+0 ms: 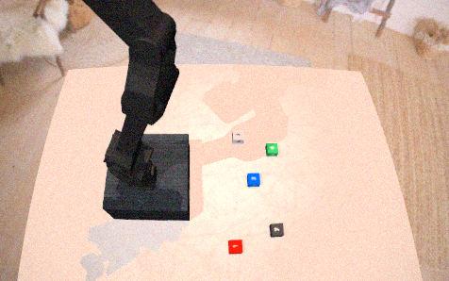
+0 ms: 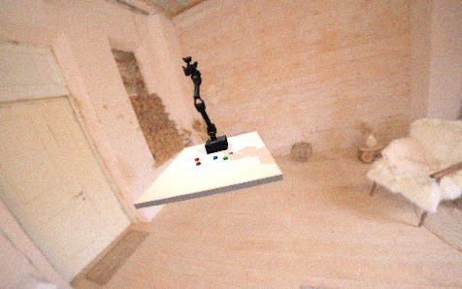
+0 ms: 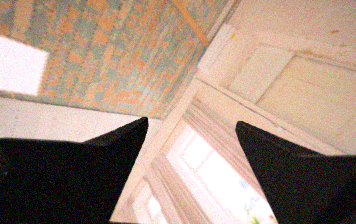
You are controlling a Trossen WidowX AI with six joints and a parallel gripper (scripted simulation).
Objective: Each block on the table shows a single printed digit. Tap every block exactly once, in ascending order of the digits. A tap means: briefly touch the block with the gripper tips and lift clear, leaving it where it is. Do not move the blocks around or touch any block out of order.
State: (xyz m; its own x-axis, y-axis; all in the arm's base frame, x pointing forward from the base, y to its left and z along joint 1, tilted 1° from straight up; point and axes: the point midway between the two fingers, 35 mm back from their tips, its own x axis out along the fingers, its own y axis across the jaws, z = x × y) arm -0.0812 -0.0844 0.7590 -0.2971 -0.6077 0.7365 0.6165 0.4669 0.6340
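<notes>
A red block [image 1: 235, 246] [image 2: 196, 159] and a dark grey block [image 1: 276, 230] [image 2: 198, 163] lie close to each other. A blue block [image 1: 253, 179] [image 2: 215, 157] is in the middle. A green block [image 1: 272, 149] [image 2: 225, 157] and a white block [image 1: 238, 138] [image 2: 231, 153] sit at the other end of the group. The red block's digit looks like a 1; the other digits are too blurred to read surely. My gripper [image 3: 191, 123] is open with nothing between its fingers. It is high above the table, far from all blocks, and out of the top view.
The arm's black base [image 1: 165, 203] [image 2: 216, 144] stands on the pale table [image 1: 340, 189] [image 2: 233, 172], beside the blocks. The arm [image 2: 199, 104] stretches steeply up from it. The wrist view shows only the room's ceiling, walls and windows, no block.
</notes>
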